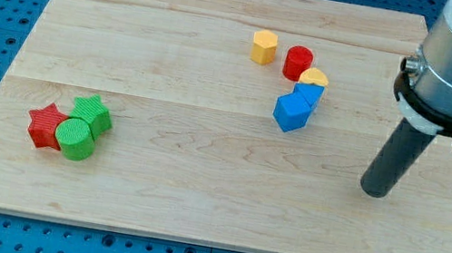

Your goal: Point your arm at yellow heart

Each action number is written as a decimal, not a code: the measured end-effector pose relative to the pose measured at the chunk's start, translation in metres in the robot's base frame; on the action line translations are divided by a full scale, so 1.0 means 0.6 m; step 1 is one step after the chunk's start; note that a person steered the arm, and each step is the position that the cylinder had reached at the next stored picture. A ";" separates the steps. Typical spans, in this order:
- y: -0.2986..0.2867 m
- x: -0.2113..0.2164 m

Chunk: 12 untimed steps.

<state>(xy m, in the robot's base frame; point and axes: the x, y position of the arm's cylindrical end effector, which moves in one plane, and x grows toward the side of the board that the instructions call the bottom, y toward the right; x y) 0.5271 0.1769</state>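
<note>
The yellow heart (pixel 314 77) lies at the view's upper right, touching a small blue block (pixel 308 95) just below it. A red cylinder (pixel 298 62) sits at its upper left and a yellow hexagon (pixel 263 47) further left. A larger blue block (pixel 291 113) sits below the small one. My tip (pixel 374 190) rests on the board at the view's right, well below and to the right of the yellow heart, apart from all blocks.
A red star (pixel 46 126), a green star (pixel 92 113) and a green cylinder (pixel 75 139) cluster at the view's lower left. The wooden board (pixel 196 195) lies on a blue pegboard; its right edge is close to my tip.
</note>
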 end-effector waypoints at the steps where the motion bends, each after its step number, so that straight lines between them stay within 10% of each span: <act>1: 0.011 0.023; 12: -0.082 -0.271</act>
